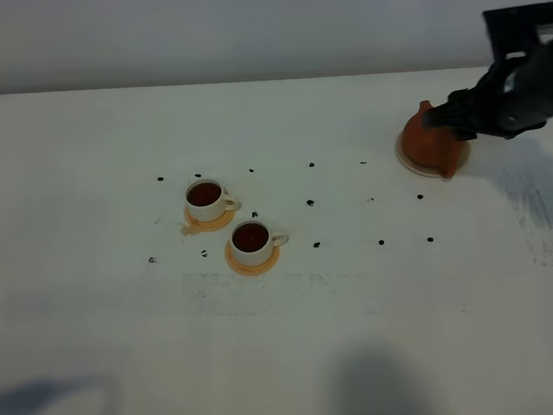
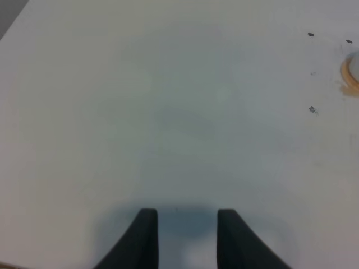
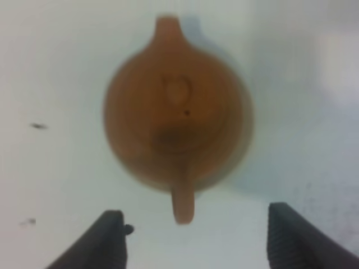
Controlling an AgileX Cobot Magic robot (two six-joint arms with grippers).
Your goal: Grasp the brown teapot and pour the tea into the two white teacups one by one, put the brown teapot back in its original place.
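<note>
The brown teapot (image 1: 426, 143) stands upright on the pale beige disc (image 1: 409, 163), its original place, at the back right. My right gripper (image 1: 460, 118) hangs just over the pot's right side. In the right wrist view the teapot (image 3: 176, 120) shows from above, and the right gripper (image 3: 196, 242) is open, its fingers wide on either side of the loop handle without touching it. The two white teacups (image 1: 207, 201) (image 1: 253, 243) stand at centre left, each holding dark tea (image 1: 205, 193) (image 1: 251, 236). My left gripper (image 2: 183, 238) is open over bare table.
Each cup rests on an orange coaster (image 1: 210, 223) (image 1: 251, 263); a small wet smear (image 1: 185, 230) lies beside the left one. Small black dots (image 1: 310, 202) are scattered over the white table (image 1: 346, 328). A coaster's edge (image 2: 349, 78) shows in the left wrist view.
</note>
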